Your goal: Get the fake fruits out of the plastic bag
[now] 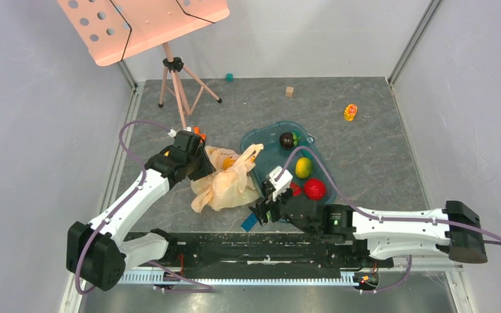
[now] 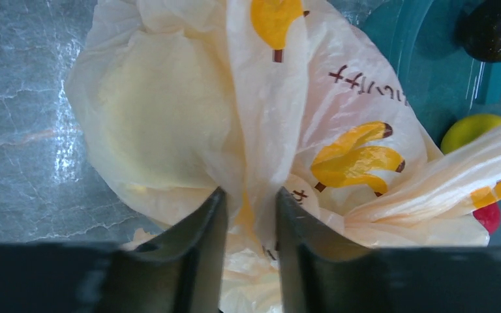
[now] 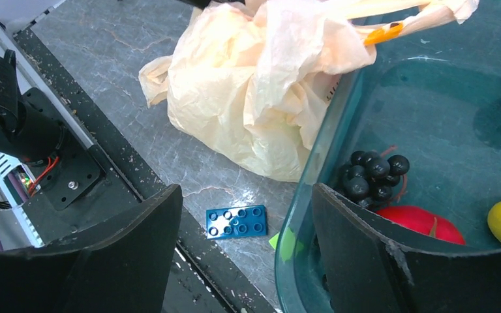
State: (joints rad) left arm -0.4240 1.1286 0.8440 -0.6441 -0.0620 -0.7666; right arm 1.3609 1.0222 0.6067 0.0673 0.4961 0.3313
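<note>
The plastic bag [image 1: 225,181] lies crumpled on the table left of the teal tray [image 1: 269,139], one handle draped over the tray's rim. My left gripper [image 1: 200,163] is closing on a fold of the bag [image 2: 169,98] at its far left side; in the left wrist view my gripper [image 2: 251,202] has bag film between the fingers. A pale yellow shape shows through the bag's wall. A yellow lemon [image 1: 304,167] and a red apple [image 1: 314,189] lie in the tray. My right gripper [image 1: 271,195] is open and empty above the tray's near left rim [image 3: 326,150].
A dark plum [image 1: 288,139] and a black grape bunch [image 3: 372,176] also lie in the tray. A blue brick [image 3: 237,221] lies on the table between my right fingers. A music stand [image 1: 173,72], a teal cube [image 1: 229,77], a wooden block [image 1: 289,91] and a yellow toy [image 1: 350,112] stand at the back.
</note>
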